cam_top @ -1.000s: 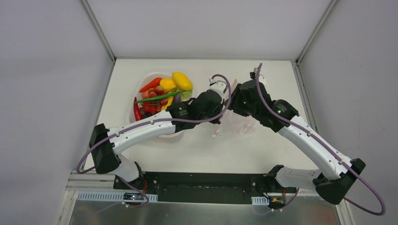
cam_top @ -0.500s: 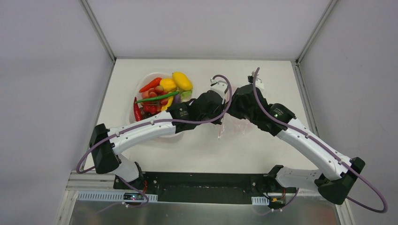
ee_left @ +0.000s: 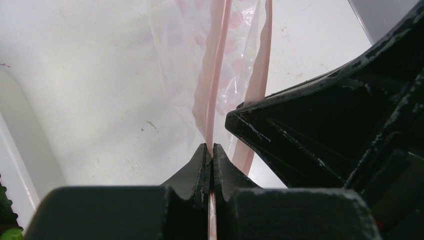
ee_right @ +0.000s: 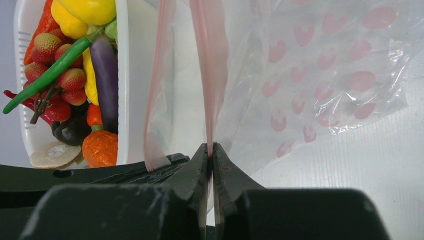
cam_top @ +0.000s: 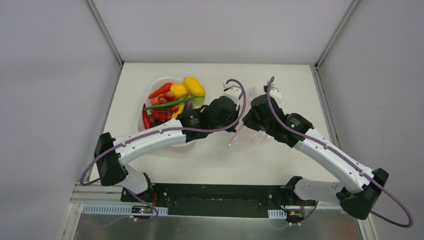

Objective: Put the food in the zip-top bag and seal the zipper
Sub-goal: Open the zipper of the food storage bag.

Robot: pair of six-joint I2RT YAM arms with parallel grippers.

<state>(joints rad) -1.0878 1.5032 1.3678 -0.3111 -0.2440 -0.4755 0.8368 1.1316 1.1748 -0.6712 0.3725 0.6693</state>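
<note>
The zip-top bag (cam_top: 254, 138) (ee_right: 320, 75), clear with pink heart prints, lies mid-table between the two wrists, its mouth parted into two pink lips. My left gripper (ee_left: 210, 146) is shut on one lip of the zipper (ee_left: 220, 60); the other lip (ee_left: 260, 75) runs beside it. My right gripper (ee_right: 210, 145) is shut on the facing lip of the zipper (ee_right: 210, 60). No food shows inside the bag. The food (cam_top: 172, 97) (ee_right: 75, 65) is heaped in a white tub: red chilli, yellow fruit, lychees, a green chilli, an aubergine, an orange piece.
The white tub (cam_top: 150, 90) (ee_right: 122, 75) stands just left of the bag, against the left arm. The two wrists nearly touch over the bag's mouth. Enclosure walls bound the table at the left, back and right.
My right gripper has closed on the bag's pink lip, and its wrist has dropped slightly. The left gripper has stayed shut in place.
</note>
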